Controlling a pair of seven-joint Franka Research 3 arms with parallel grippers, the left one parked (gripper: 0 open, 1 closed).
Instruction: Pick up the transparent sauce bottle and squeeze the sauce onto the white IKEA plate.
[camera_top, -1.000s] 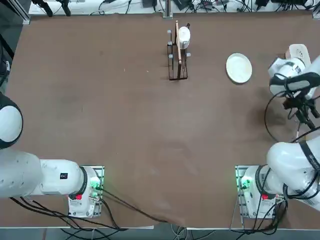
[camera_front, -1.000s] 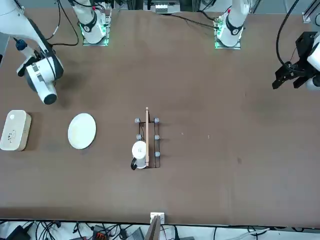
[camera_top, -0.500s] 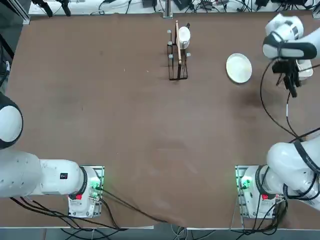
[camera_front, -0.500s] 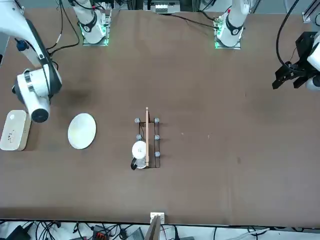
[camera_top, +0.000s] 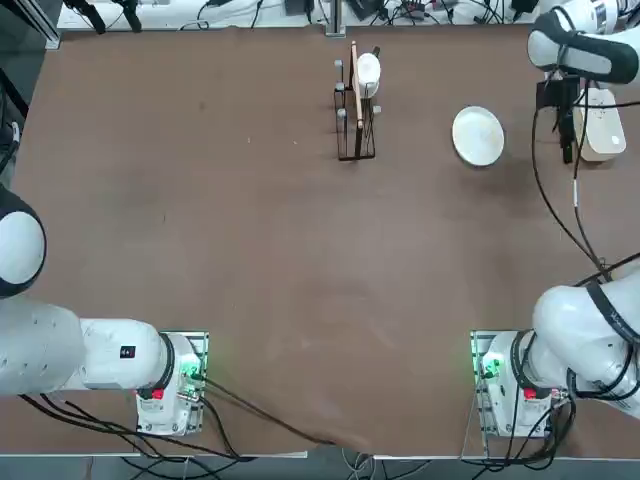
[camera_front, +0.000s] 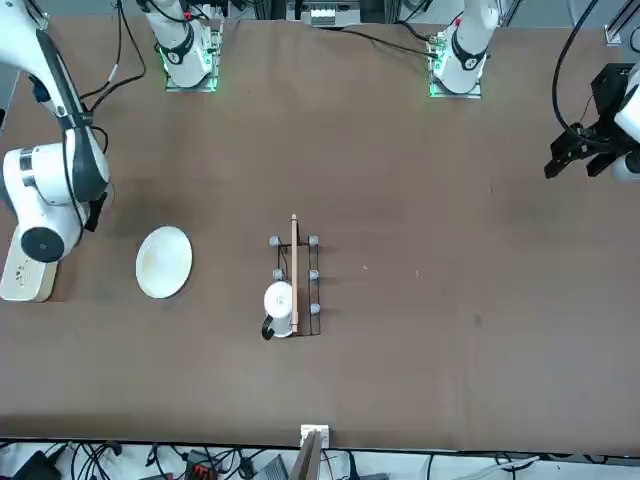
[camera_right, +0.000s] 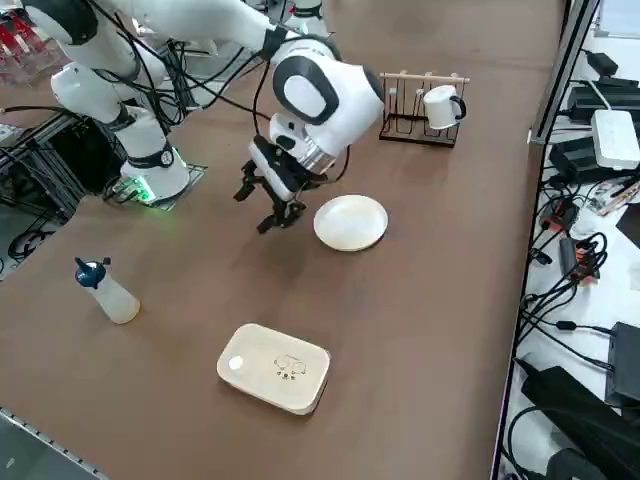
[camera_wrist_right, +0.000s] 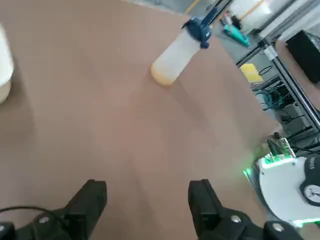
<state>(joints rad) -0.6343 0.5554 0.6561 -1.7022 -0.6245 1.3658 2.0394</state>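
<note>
right gripper (camera_right: 270, 205) hangs with fingers spread wide and empty, just beside the round white plate (camera_right: 351, 222), whose matte face shows no sauce. the translucent, soft-walled sauce bottle (camera_right: 106, 290), blue-capped, stands upright on the brown table (camera_right: 400, 320), well apart; grasping and squeezing remain.

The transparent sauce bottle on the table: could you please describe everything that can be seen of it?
The transparent sauce bottle is a soft-looking, cloudy plastic squeeze bottle with a dark blue cap and nozzle. Its base looks yellowish in the wrist view. It stands upright on the brown table, alone near the edge, apart from the cream rectangular box. Nothing touches it; the open right end effector is well away.
</note>
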